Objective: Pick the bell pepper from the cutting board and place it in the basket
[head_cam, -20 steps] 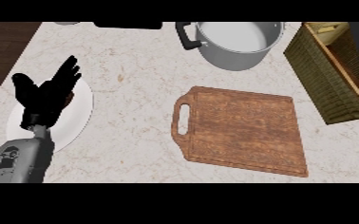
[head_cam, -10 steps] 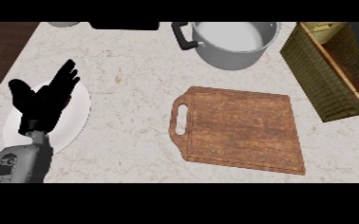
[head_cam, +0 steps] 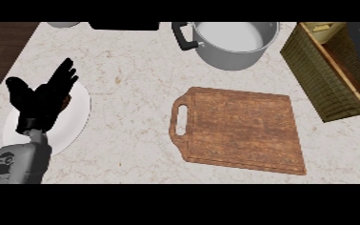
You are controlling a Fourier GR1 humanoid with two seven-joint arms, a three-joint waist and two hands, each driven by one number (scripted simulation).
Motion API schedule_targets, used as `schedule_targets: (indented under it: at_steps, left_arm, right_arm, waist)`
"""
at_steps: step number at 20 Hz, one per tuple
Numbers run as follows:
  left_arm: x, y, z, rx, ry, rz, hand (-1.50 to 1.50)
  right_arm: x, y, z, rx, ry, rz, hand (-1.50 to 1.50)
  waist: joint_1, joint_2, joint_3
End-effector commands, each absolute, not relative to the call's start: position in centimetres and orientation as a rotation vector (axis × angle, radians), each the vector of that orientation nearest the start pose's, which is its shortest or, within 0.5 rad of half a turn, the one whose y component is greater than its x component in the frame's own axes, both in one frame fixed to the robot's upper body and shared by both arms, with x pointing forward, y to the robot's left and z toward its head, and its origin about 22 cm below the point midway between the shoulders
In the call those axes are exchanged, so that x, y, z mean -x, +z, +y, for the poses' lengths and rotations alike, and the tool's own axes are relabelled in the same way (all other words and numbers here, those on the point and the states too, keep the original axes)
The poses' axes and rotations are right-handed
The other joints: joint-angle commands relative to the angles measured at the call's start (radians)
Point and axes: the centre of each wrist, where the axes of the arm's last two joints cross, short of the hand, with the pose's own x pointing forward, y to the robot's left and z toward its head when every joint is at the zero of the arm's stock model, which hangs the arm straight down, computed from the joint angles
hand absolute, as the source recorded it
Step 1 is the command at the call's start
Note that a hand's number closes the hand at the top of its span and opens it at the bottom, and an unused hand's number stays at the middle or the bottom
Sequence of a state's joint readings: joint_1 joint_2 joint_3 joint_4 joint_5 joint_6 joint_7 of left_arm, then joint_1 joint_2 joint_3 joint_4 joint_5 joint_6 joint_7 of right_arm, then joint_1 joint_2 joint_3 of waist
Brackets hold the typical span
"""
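pepper not on the board

you've got a bare cutting board (head_cam: 243, 128); no bell pepper shows on it, and the part of the basket (head_cam: 322, 71) you can see doesn't show it either. expect it light, smooth, slick; take it round the body. left hand (head_cam: 41, 100) rests open over the white plate (head_cam: 76, 119), holding nothing. right hand isn't in view.

Even, diffuse light is falling from above; the marble counter (head_cam: 141, 71) is reading bright, with no glare. The steel pot (head_cam: 235, 43) is casting no visible shadow at its base. The cutting board (head_cam: 243, 128) is showing a thin dark edge shadow. The left hand (head_cam: 42, 100) is rendering near-black, detail lost.
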State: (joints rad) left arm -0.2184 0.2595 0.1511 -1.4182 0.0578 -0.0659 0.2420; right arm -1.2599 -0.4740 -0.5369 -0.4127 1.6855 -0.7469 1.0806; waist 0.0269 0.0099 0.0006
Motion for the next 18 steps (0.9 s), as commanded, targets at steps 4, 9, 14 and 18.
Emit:
schedule_targets:
  at_steps: [4,9,14,18]
  left_arm:
    - [-28.8,4.8,32.6,-0.202,-0.080,-1.394,0.00]
    - [-29.0,3.6,32.1,-0.199,-0.058,-1.362,0.00]
    - [-27.3,2.5,33.7,-0.233,-0.020,-1.351,0.00]
    - [-26.8,2.3,35.0,-0.249,-0.014,-1.329,0.00]
  right_arm:
    - [-45.8,26.7,-31.9,1.739,-0.817,-1.005,-1.50]
    - [-44.2,27.9,-33.6,1.724,-1.068,-1.108,-1.50]
    - [-42.6,26.0,-32.6,1.647,-1.103,-1.076,-1.50]
    - [-40.8,25.3,-30.5,1.585,-1.052,-1.096,-1.50]
  waist:
    - [-0.020,-0.017,-0.001]
    - [-0.049,-0.021,-0.001]
    - [-0.073,-0.037,-0.002]
    - [-0.104,-0.049,-0.003]
